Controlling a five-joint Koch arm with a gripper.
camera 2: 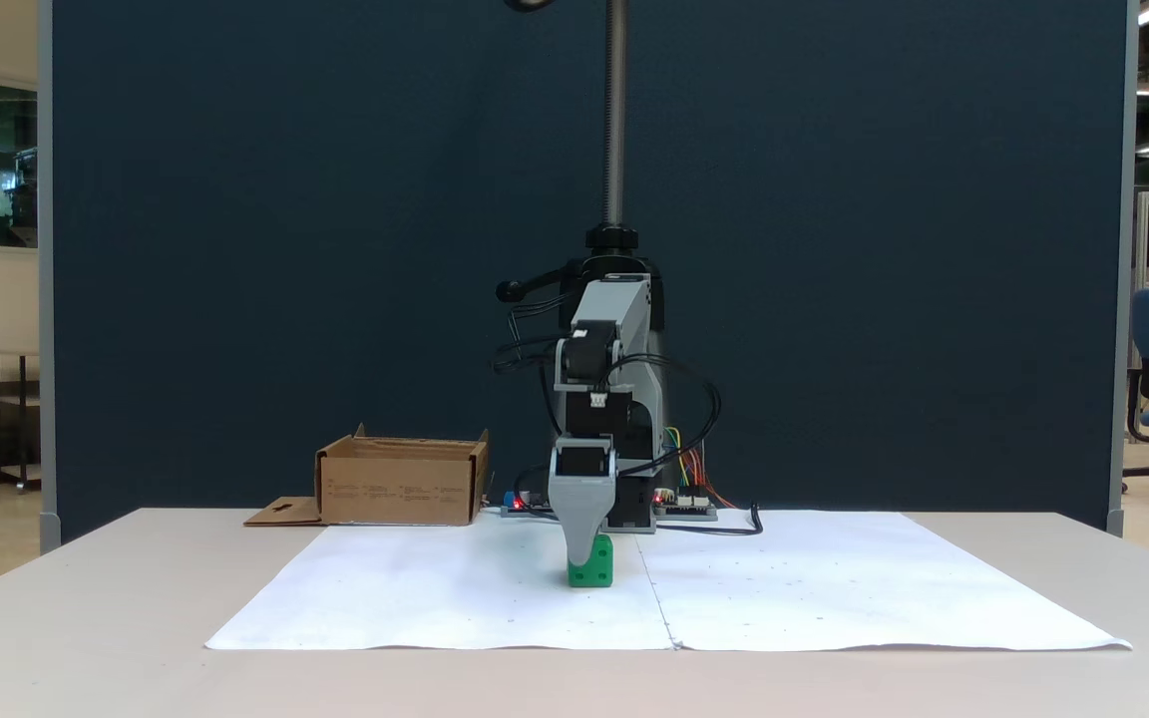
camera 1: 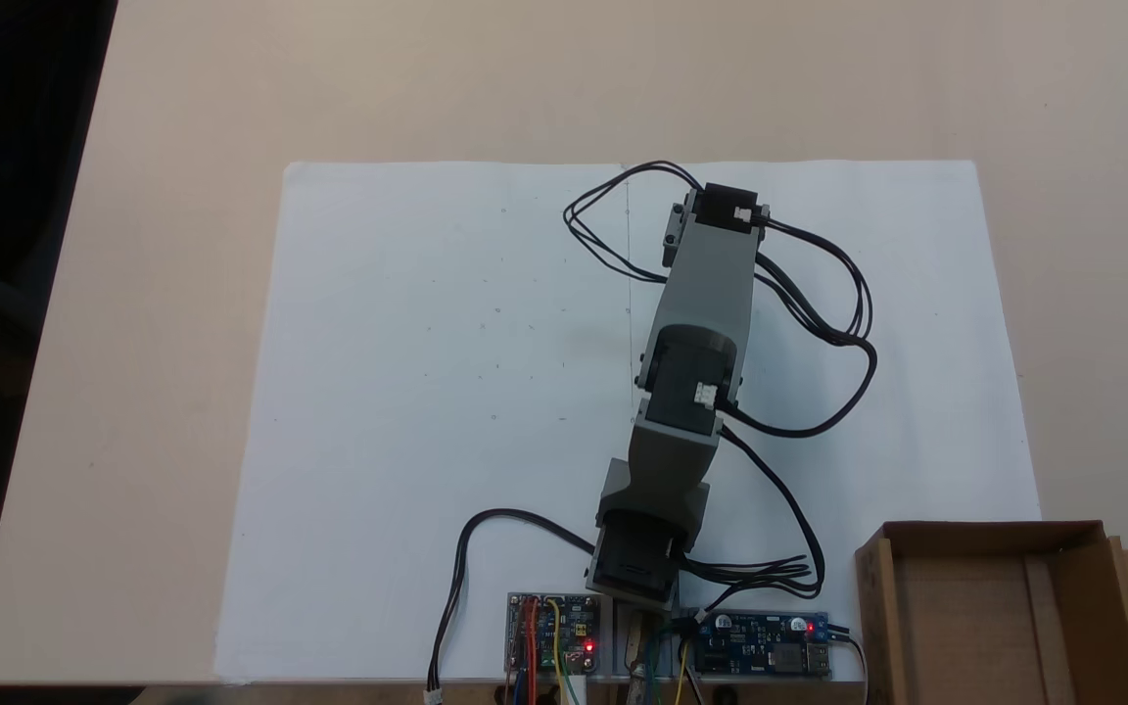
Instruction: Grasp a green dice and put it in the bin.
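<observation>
Both fixed views show the arm (camera 1: 696, 372) reaching out over the white paper sheet (camera 1: 427, 392). Its gripper (camera 2: 582, 548) points straight down, its grey tip against the green dice (camera 2: 592, 568) resting on the sheet; jaw opening cannot be determined. The bin (camera 2: 400, 484) stands well apart, beside the arm's base.

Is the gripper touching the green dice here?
Cannot tell. In a fixed view the gripper overlaps the green dice on the white paper, one jaw in front; no contact or gap shows plainly.
</observation>
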